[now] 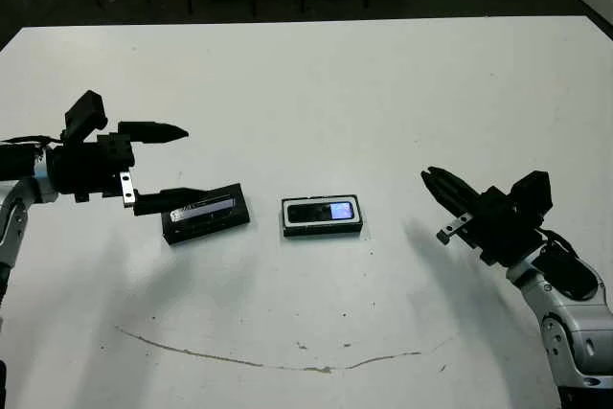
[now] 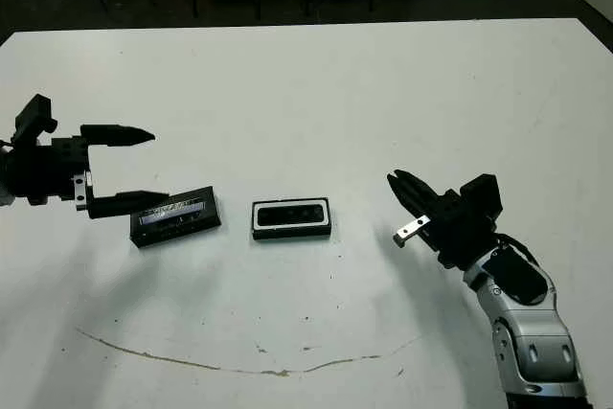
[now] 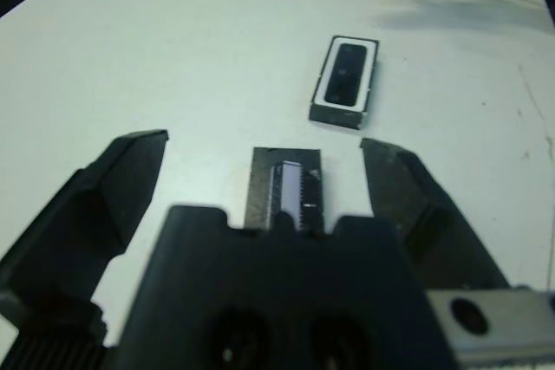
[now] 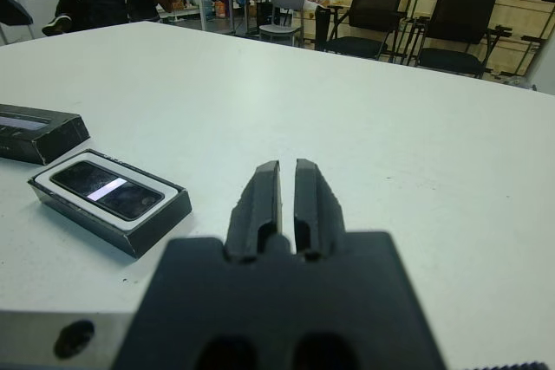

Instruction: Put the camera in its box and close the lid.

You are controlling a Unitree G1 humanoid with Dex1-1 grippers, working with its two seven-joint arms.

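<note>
On one table (image 1: 383, 83): one camera (image 1: 324, 210) in one box (image 1: 322, 230), one lid (image 1: 205, 214), left pincer (image 1: 172, 165) released, right pincer (image 1: 436, 182) clenched.

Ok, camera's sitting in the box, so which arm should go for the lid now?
Left. The left gripper is open with the lid right at its fingers, while the right gripper is shut and sits beyond the box, farther from the lid.

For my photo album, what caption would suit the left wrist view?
Open left tool poised over the lid, the camera already lying in its box beyond.
</note>
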